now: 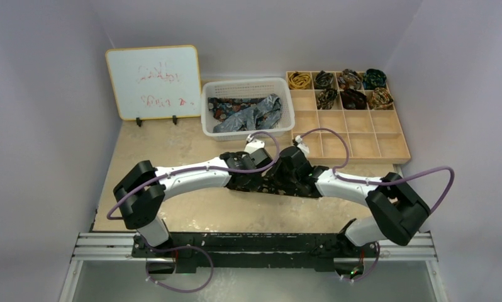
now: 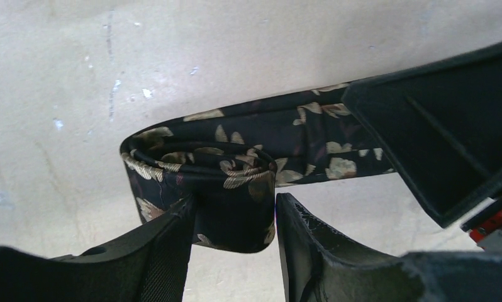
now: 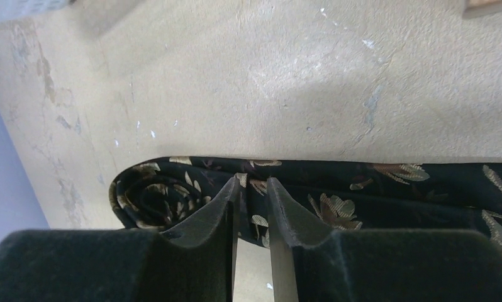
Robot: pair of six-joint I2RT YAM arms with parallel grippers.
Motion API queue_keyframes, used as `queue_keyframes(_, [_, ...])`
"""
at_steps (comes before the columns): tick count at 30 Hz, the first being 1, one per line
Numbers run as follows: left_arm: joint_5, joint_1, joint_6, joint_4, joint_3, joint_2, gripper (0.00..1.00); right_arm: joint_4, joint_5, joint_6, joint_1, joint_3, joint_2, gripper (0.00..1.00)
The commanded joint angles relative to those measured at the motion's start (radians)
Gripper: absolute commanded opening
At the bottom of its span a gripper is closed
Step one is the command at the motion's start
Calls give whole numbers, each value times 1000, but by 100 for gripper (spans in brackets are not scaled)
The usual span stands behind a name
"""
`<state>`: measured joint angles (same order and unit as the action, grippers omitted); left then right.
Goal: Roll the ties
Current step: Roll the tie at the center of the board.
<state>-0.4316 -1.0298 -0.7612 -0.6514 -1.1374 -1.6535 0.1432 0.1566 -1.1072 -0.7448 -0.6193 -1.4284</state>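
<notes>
Left hand (image 2: 233,217): opening about the rolled end of the tie (image 2: 236,167); fabric is not clamped by the fingers (image 2: 163,251).
Right hand (image 3: 251,185): fingers are drawn nearly together at the near edge of the flat strip; whether fabric is pinched cannot be told.
Tie, position: laid on the surface (image 2: 236,56) between the two arms. The coil stands loose at the left hand's open fingers, and the unrolled length is run sideways from it past the right hand, which is set just beside the coil.
Step in hand: judged to be mid-roll, with a few turns wound and much strip left flat.
Handling note: the coil should be turned while the strip is kept taut and its edges aligned by the right hand. If tension is lost, the slippery layers are likely to telescope.
Farther out: rolled ties (image 1: 352,97) are stored in the upper cells of a wooden tray (image 1: 362,135), and loose ties (image 1: 248,113) in a white basket (image 1: 206,119).
</notes>
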Motion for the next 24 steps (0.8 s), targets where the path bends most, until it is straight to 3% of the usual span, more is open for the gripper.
queue_keyframes(1, [78, -3, 38, 92, -23, -7, 48, 27, -18, -7, 17, 18, 37, 26])
queue_keyframes(10, [153, 0, -9, 151, -27, -30, 53, 47, -46, 31, 24, 20, 60, 27])
queue_keyframes(18, [185, 53, 9, 164, -19, 109, 62, 180, -111, 240, 51, 35, 109, 49])
queue_keyframes(22, [190, 108, 7, 162, 47, 255, 67, 298, -241, 479, 51, 26, 108, 64])
queue_keyframes(23, [199, 134, 3, 161, 83, 294, 69, 317, -277, 548, 51, 16, 104, 72])
queue_keyframes(24, [211, 168, 1, 164, 102, 336, 71, 348, -280, 606, 48, 3, 100, 93])
